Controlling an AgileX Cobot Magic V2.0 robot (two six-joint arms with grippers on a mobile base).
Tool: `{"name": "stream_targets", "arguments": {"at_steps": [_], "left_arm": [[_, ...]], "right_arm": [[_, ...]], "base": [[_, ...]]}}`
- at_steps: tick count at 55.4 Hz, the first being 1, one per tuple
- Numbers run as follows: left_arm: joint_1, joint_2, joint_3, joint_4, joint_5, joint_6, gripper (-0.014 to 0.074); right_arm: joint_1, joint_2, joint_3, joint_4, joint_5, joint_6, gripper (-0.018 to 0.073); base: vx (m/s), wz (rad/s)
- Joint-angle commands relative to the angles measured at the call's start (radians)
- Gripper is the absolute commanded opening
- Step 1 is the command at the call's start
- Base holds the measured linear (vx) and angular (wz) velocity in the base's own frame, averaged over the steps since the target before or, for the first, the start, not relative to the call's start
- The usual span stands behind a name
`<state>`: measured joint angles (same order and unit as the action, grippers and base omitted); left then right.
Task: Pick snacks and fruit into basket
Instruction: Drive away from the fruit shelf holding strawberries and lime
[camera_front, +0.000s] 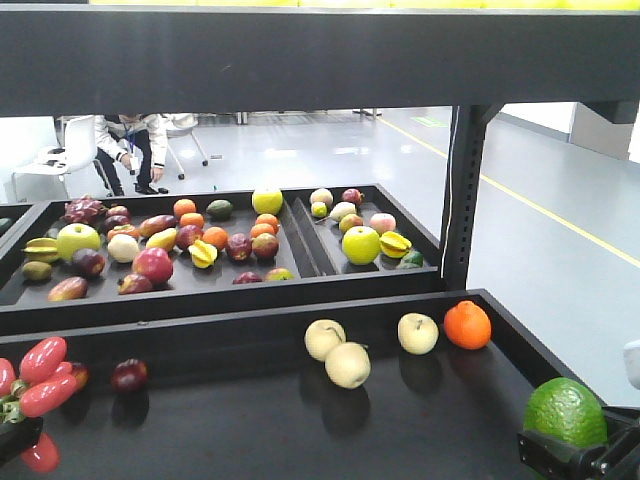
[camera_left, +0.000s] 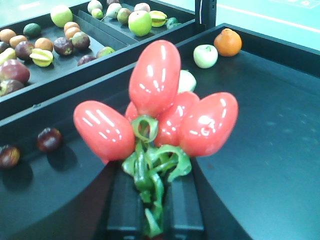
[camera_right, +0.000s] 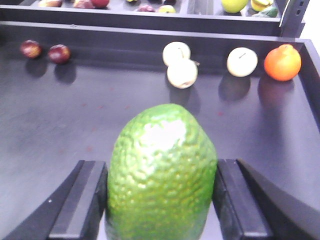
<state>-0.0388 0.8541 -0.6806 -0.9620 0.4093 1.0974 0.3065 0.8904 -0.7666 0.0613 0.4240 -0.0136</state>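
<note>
Both arms are holding fruit up over the black tray.
The left gripper is pinching the red fruit cluster by its green stem. The right gripper is clamping the bumpy avocado between its fingers, near the tray's front right corner.

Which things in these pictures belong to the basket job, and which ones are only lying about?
Job: cluster of glossy red oblong fruits, clamped in left gripper; bumpy green avocado-like fruit, clamped in right gripper.
Lying about: three smooth pale apples; round orange; two small dark-red fruits; rear tray of mixed fruit.
</note>
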Motion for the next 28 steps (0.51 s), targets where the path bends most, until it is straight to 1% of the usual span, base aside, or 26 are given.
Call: {"name": "stream_targets", "arguments": {"at_steps": [1, 13, 28], "left_arm": [[-0.001, -0.007, -0.023, -0.031, -0.038, 0.000, -0.0006], [-0.001, -0.007, -0.023, -0.031, -0.038, 0.000, -0.0006], [-0.001, -0.007, -0.023, -0.031, -0.038, 0.000, -0.0006]], "right_arm": [[-0.002, -0.014, -0.033, -0.002, -0.092, -0.001, -0.0008], [-0.002, -0.014, -0.033, -0.002, -0.092, -0.001, -0.0008], [-0.002, -0.014, -0.033, -0.002, -0.092, -0.001, -0.0008]], "base": [[-0.25, 0.05], [-0.28, 0.07], [-0.34, 0.09]]}}
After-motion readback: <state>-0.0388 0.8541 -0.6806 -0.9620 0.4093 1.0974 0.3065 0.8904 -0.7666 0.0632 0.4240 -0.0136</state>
